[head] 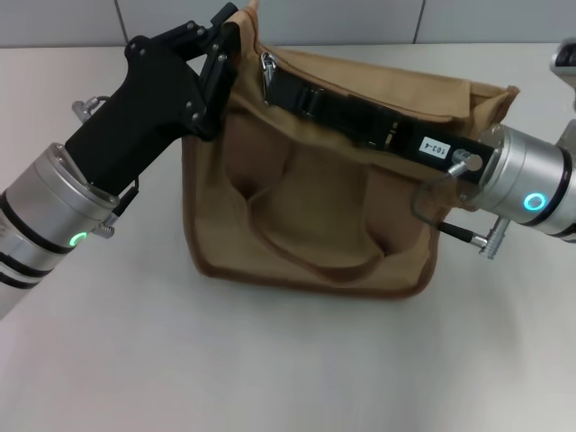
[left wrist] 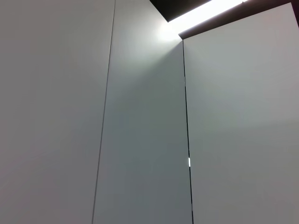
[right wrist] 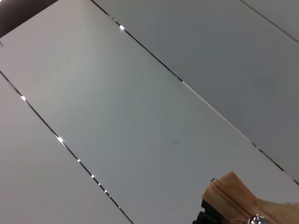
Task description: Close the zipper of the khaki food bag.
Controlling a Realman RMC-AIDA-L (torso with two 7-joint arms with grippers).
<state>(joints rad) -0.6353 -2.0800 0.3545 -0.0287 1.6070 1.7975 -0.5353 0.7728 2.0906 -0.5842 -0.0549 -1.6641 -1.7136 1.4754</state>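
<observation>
Bag: khaki food bag boxy canvas | left tool clamps corner | right tool pinches silver zipper slider

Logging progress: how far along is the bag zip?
Nearly done, it seems. The right gripper has the zipper slider close to the left end of the khaki food bag. The left gripper pinches that top corner, bracing it. The last short stretch remains; the arm hides the line behind it, so closure there is unconfirmed.
</observation>
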